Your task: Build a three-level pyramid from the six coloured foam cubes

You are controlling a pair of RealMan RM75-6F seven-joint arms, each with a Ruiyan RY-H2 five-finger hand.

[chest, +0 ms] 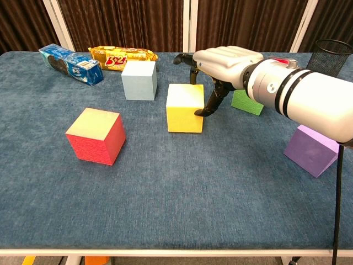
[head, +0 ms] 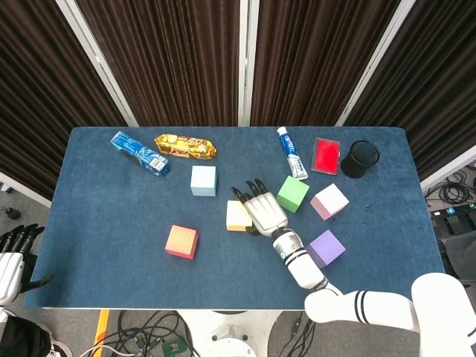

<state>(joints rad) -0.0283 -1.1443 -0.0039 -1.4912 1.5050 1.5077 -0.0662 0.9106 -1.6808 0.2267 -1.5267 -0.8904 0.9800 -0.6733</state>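
Six foam cubes lie scattered on the desk (head: 111,245), none stacked yet, so this looks like the first pick. The right robot hand (chest: 220,69) hovers palm-down just right of the yellow cube (chest: 185,107), fingers spread and holding nothing, with one dark fingertip (chest: 205,110) down beside the cube's right face; whether it touches is hard to tell. Beyond the robot hand sits the green cube (chest: 246,102), the pink cube (head: 329,201) further right of it, the purple cube (chest: 311,149) back toward its wrist, the light blue cube (chest: 139,80) ahead to its left, and the orange-red cube (chest: 95,135) well off to its left.

For a clean grasp I would centre the palm over the yellow cube, set the thumb against one side face and the fingers on the opposite one, and squeeze gently: foam probably dents and tilts. The left robot hand (head: 11,260) hovers beside the desk's edge, fingers loosely apart, empty.
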